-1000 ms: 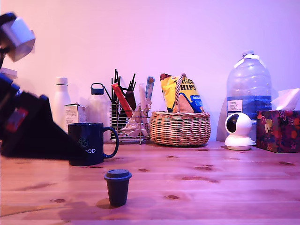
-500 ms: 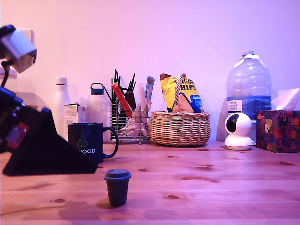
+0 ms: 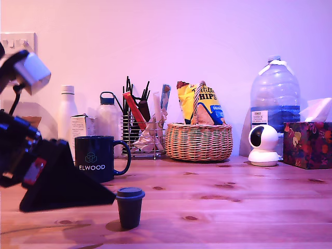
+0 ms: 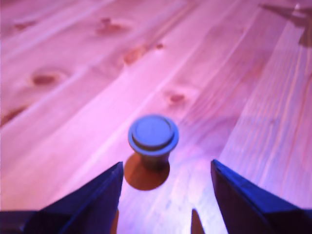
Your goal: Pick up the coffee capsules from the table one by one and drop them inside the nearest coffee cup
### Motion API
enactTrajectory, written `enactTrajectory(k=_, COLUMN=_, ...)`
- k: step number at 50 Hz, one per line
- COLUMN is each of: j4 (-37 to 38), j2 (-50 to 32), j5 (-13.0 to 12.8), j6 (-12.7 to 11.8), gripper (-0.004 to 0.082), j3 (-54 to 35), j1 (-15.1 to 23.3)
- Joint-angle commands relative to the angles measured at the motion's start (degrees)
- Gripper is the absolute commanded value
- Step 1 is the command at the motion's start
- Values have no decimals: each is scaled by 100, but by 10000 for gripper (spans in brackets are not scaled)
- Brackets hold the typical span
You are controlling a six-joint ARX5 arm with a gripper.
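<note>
Evidently lining up a grasp, the hand [image 4: 165,195] hung wide open and empty just short of the coffee cup [image 4: 152,139], which stood rim-up near the surface's [image 3: 249,207] front edge.

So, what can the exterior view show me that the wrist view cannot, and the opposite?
Only the exterior view shows the dark navy mug with white ELWOOD lettering, the woven wicker basket, the large clear water bottle, the small white camera and the arm's dark body. Only the wrist view shows the flat round rim of the cup from above and the open gap between the two dark pointed fingers. Both show the small dark tapered coffee cup standing rim-up on the pine wooden table, with the gripper close to it, not touching.
</note>
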Motion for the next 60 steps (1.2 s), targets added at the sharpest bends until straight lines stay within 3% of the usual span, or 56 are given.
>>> enactTrajectory(k=1, j4=20, j2=76, j5=22, j6=26, gripper=512, j3=50, j1=-15)
enactTrajectory(k=19, j4=-450, j2=640, j5=81, j6=138, gripper=512, j3=636, j1=-20)
enactTrajectory(k=26, j4=-442, j2=901, j5=109, j6=155, gripper=477, j3=813, j1=-22)
enactTrajectory(k=60, j4=-494, j2=1478, j5=216, j6=177, gripper=471, j3=1207, j1=-44)
